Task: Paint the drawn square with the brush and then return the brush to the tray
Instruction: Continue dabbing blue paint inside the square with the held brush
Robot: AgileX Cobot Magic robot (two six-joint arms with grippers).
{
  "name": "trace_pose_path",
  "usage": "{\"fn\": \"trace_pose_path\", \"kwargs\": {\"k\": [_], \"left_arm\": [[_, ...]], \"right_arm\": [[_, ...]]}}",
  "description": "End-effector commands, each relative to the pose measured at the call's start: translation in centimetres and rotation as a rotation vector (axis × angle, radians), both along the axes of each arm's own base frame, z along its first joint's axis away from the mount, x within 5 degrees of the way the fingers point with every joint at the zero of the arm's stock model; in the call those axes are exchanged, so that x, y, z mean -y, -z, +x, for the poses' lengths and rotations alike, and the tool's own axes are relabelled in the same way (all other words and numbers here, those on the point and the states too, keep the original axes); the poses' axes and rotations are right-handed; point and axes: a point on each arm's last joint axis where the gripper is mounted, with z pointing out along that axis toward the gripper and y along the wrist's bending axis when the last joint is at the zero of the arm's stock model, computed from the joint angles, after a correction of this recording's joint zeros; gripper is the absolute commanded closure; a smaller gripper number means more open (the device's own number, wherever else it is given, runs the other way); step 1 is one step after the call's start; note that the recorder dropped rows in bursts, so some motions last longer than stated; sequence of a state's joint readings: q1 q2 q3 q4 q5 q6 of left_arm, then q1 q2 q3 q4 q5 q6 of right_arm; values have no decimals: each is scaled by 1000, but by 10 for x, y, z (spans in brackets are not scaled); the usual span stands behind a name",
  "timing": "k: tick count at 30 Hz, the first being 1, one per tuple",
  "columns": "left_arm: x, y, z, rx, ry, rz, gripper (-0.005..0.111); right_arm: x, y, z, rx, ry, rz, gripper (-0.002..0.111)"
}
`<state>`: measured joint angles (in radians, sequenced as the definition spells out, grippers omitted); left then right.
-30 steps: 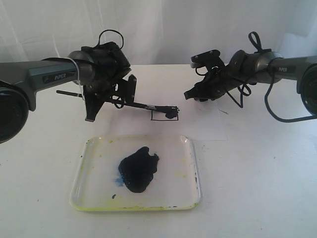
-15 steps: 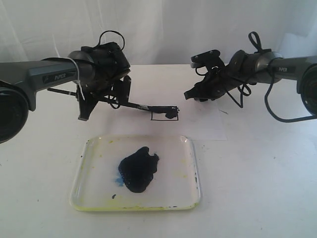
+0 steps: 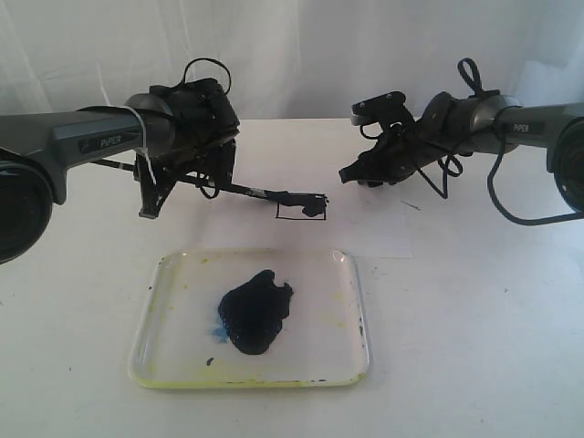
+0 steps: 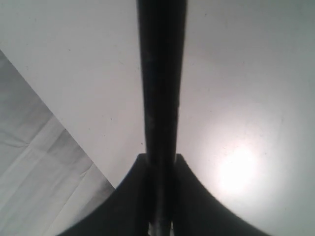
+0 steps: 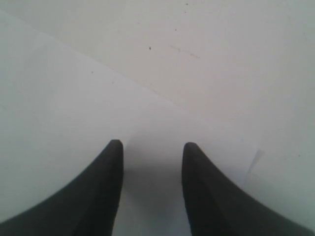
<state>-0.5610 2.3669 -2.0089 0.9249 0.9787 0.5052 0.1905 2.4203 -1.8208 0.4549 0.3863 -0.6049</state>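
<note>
The brush (image 3: 265,192) is a long thin black stick, and my left gripper (image 3: 187,181) is shut on its handle. Its dark tip rests inside the drawn square (image 3: 288,217), a thin black outline on the white paper (image 3: 383,233), with a dark paint patch at the square's right end. In the left wrist view the brush (image 4: 161,73) runs straight out from between the closed jaws of the left gripper (image 4: 160,157). My right gripper (image 3: 352,175) hovers open over the paper's far right part. Nothing lies between the jaws of the right gripper (image 5: 152,144). The tray (image 3: 351,274) lies in front, clear and yellow-stained.
A dark navy paint blob (image 3: 255,310) sits in the middle of the tray. A white curtain hangs behind the white table. Black cables loop off both wrists.
The left gripper has turned and shifted slightly left, drawing the brush handle left and the tip a little across the square. The right arm has not moved.
</note>
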Motion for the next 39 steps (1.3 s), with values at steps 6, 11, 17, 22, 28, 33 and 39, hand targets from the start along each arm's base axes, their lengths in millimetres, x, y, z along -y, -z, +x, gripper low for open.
{"fn": "trace_pose_path", "kwargs": {"k": [6,11,17,22,28,33,39], "left_arm": [[-1,-5,1,84,-95,-80,107],[1,-14,1,115,-91,-118,107],[-2,-21,-2,112,-119,-110,107],[2,-31,-12,16,-110,-199,107],[15,-33,-26,-68,-69,-188,107],[34,-34,-37,-71,-7,-148,107],[38,-30,-38,-72,4,-149,107]], "right_arm": [[1,8,-1,-23,-10,-14,70],[1,8,-1,-23,-11,-16,70],[1,8,-1,-23,-11,-16,70],[1,8,-1,-23,-11,-16,70],[1,8,-1,-23,-11,-16,70],[1,8,-1,-22,-12,-18,70],[1,8,-1,-22,-12,-18,70]]}}
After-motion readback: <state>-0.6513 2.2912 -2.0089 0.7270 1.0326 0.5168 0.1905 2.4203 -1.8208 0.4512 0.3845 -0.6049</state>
